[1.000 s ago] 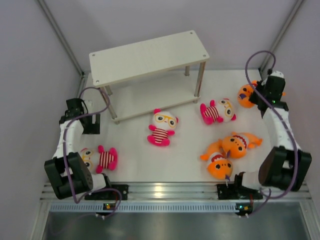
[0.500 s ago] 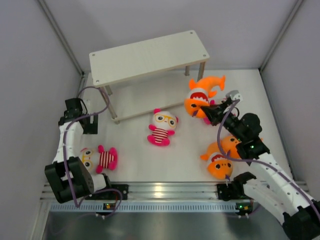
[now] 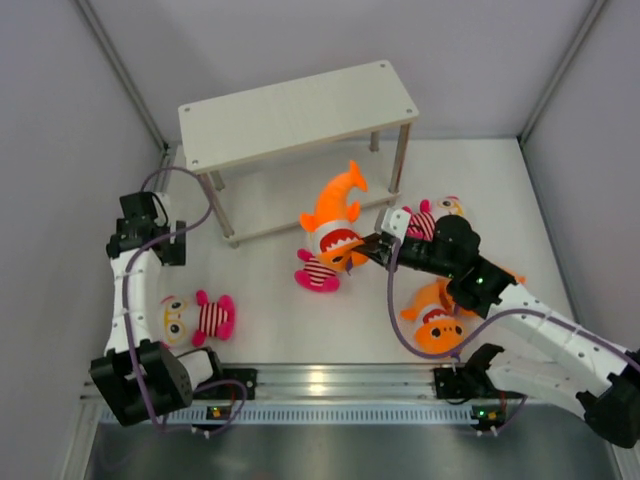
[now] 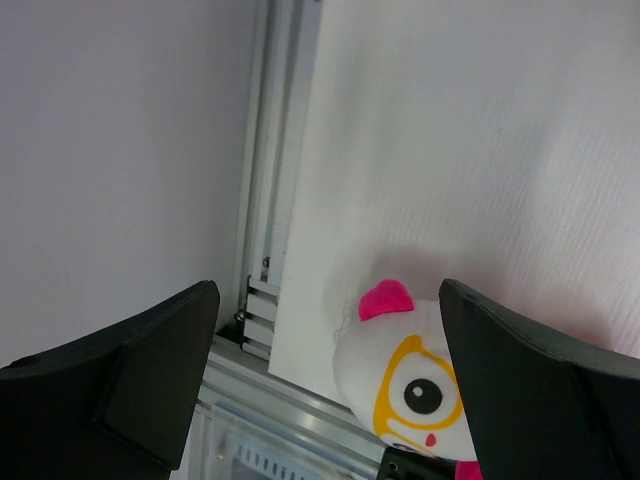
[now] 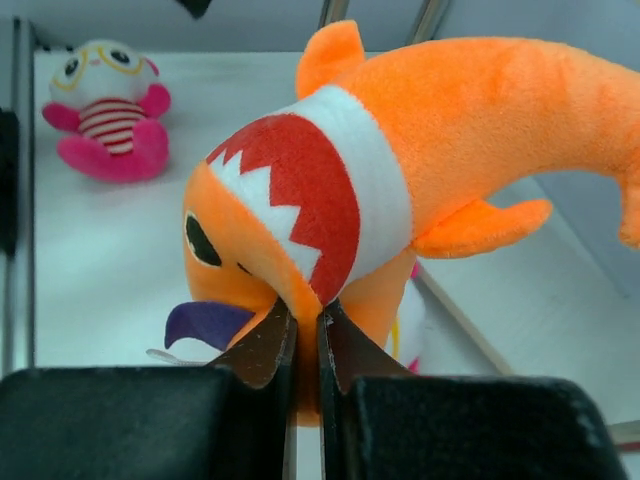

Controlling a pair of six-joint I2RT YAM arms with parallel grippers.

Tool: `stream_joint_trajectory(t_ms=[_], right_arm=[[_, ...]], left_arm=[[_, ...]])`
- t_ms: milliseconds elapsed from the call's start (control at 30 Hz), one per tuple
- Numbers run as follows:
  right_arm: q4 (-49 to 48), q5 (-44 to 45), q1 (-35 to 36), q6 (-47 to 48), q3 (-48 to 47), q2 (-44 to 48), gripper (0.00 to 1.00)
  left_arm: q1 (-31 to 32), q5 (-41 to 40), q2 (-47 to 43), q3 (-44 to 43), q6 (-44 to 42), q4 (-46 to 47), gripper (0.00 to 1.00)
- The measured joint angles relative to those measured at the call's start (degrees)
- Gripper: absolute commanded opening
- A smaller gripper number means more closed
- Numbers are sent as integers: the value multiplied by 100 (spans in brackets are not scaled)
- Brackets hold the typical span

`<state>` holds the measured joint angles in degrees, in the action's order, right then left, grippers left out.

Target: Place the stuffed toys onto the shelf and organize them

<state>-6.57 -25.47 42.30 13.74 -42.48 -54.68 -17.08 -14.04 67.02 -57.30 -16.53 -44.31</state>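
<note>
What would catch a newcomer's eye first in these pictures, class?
The orange shark, pinched at the head in the right pincer, hangs above the middle of the table, in front of the cream shelf. A striped doll with yellow glasses lies near the left edge, seen between the fingers of the open left pincer.

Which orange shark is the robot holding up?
The orange plush shark with its tail toward the cream wooden shelf, pinched by the right tool. Another orange shark lies on the white table.

Fuzzy plush shark; matt pale wooden shelf.
</note>
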Motion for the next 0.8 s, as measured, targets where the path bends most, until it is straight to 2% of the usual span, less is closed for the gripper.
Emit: stream_joint_trajectory(t_ms=[100,233,333,467,633,800], right_arm=[[719,0,101,1290,-275,256,13],[1471,420,409,3084,-341,581,12],[1947,1008,874,4192,-649,291,1],[2240,1888,1515,5484,-1128,-404,0],[2380,2520,2074,7034,-1770,-1204,0],[2476,2896,2341,8070,-2813,-2142,0]], left_arm=[[0,66,-190,-625,42,-310,98],[0,612,-579,-1714,87,-522,98],[0,1659,-1047,-2437,85,-658,98],[0,3482,-1493,-3136,-87,-1086,98],[39,5434,-1576,-3233,-457,-1528,98],[341,6054,-1250,-2780,-686,-1786,98]])
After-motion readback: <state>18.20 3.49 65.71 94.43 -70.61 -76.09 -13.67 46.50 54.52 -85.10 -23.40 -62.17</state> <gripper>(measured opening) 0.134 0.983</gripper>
